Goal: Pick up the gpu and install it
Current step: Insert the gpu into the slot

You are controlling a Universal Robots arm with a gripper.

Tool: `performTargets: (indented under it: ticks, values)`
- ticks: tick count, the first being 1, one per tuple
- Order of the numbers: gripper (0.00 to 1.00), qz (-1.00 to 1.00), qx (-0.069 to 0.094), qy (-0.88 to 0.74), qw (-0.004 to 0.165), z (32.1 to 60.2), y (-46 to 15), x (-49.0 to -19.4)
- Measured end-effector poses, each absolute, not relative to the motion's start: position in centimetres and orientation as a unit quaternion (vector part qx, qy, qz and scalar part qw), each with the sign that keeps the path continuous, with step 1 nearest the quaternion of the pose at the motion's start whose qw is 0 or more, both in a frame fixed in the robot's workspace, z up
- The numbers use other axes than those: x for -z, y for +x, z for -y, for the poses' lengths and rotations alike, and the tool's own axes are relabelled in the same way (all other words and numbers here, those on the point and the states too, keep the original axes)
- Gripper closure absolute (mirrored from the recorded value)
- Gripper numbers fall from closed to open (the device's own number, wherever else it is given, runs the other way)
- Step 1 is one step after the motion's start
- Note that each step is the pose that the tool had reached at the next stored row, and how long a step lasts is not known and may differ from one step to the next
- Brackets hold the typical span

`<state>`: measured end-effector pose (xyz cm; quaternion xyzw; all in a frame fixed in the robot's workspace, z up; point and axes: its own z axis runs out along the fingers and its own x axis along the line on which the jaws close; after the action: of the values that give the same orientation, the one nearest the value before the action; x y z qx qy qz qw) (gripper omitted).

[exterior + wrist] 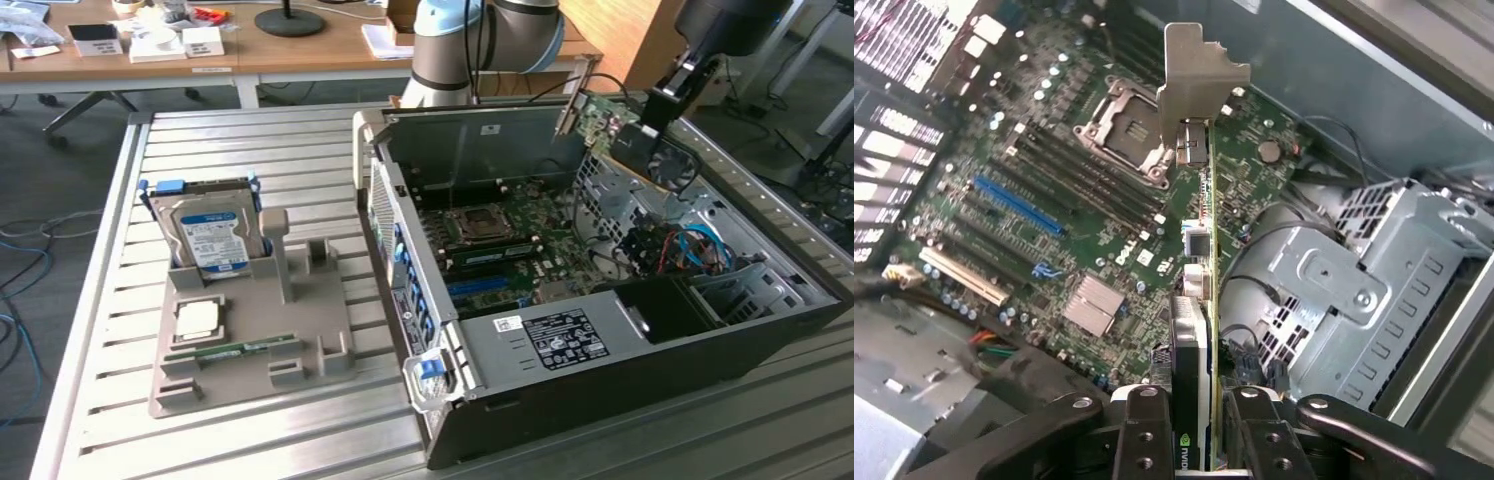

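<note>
The gpu (667,160), a dark card with a round black fan and a silver end bracket, hangs tilted over the back right of the open computer case (601,340). My gripper (657,118) is shut on its upper edge. In the wrist view the gpu (1194,330) appears edge-on between my two black fingers (1144,435), its silver bracket (1196,75) pointing away from me. My gripper (1199,445) holds it above the green motherboard (1054,200), clear of the expansion slots. The motherboard (514,235) lies flat inside the case.
A grey metal drive cage (1354,290) and cables sit close beside the card inside the case. To the exterior view's left, a grey parts holder (254,330) carries a silver hard drive (207,235), a processor (198,320) and a green RAM stick (234,350). The robot base (467,45) stands behind the case.
</note>
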<state>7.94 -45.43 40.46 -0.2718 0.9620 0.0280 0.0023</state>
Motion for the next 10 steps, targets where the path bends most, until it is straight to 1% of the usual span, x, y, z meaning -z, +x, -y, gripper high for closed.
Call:
performTargets:
  ticks: [10]
  values:
    - [0.73,-0.948,-0.028,-0.317,0.001,45.44,7.87,-40.46]
